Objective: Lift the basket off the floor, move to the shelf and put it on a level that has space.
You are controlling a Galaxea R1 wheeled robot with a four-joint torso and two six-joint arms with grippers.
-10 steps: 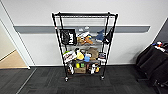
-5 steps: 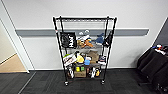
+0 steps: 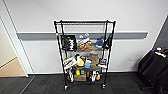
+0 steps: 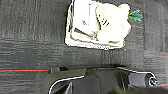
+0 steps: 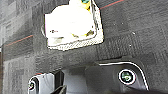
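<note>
The basket (image 4: 93, 44) stands on the floor (image 4: 30, 30), a cream woven rectangle holding white and pale yellow soft things with a green tip. The right wrist view has the same basket (image 5: 75, 43) on the dark carpet floor (image 5: 130, 37). The shelf (image 3: 84, 53) is a tall black wire rack on casters against the white wall, straight ahead in the head view. Its lower tiers are crowded with packets and boxes. The top level (image 3: 83, 23) looks bare.
A doorway with tan wooden flooring (image 3: 11, 68) opens at the left. A black draped table (image 3: 153, 66) stands at the right. A grey rail (image 3: 37, 35) runs along the wall. Thin red lines cross the carpet. The robot's dark base (image 4: 100, 80) lies close to the basket.
The head camera has moved: the rack now shows slightly lower in the picture. Nothing on the rack has changed.
</note>
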